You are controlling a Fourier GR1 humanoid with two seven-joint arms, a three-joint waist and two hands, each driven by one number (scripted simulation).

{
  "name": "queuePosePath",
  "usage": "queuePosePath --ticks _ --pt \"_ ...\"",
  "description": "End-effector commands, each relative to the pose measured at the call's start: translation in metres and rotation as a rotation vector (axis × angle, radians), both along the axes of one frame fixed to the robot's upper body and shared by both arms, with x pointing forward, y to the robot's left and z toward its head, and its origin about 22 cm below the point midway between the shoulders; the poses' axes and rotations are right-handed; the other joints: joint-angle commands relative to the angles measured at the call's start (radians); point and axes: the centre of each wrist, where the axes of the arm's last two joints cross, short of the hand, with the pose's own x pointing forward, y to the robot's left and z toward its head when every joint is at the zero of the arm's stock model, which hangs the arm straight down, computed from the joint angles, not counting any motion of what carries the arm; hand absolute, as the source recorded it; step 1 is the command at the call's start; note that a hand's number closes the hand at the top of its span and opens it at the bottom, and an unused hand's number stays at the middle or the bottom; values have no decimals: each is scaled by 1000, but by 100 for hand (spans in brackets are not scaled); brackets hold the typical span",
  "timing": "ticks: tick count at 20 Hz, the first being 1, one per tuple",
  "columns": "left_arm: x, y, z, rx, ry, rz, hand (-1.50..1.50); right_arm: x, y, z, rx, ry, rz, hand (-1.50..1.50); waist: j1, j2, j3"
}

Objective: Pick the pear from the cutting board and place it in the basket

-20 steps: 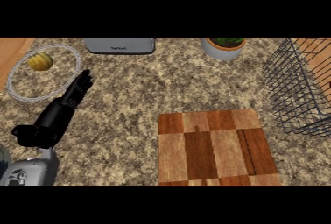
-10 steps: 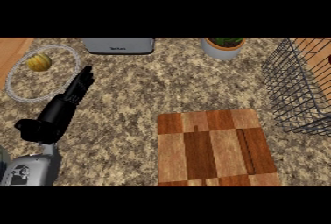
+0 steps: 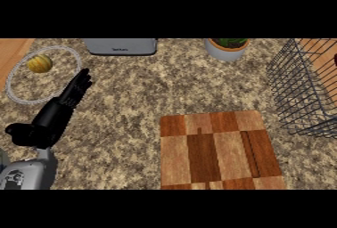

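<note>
Wire basket (image 3: 304,89) holds nothing visible | clear plate (image 3: 26,80): yellow fruit (image 3: 39,63) | left hand (image 3: 60,111) fingers straight

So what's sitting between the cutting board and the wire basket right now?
Nothing: in the head view only bare speckled counter separates the cutting board from the wire basket.

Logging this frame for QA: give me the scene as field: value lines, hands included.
left hand: open, fingers straight, pointing toward the toaster
right hand: not in view
cutting board: bare, no pear visible on it
basket: wire, at the right edge
plate: far left, holds a yellow fruit
toaster: far edge
potted plant: far edge
</note>
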Motion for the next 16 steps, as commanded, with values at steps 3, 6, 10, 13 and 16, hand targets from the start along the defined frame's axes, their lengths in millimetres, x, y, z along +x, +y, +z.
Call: queuePosePath --ticks 3,6,10,13,16 --pt "1 -20 1 -2 -12 6 0 6 -20 -39 -66 -68 -19 150 -1 0 0" --pt "-4 -18 5 14 -24 -18 0 22 -28 -25 140 -141 -111 150 14 2 1" --pt "3 -20 -7 -1 -11 -10 0 21 -52 -36 77 -118 -80 -150 9 4 1" --pt "11 -7 -5 -1 -8 33 0 24 -48 -28 32 -139 -33 -150 1 1 0" --pt "2 -6 -1 28 0 1 0 36 -47 -6 50 -174 -21 -150 11 3 0"
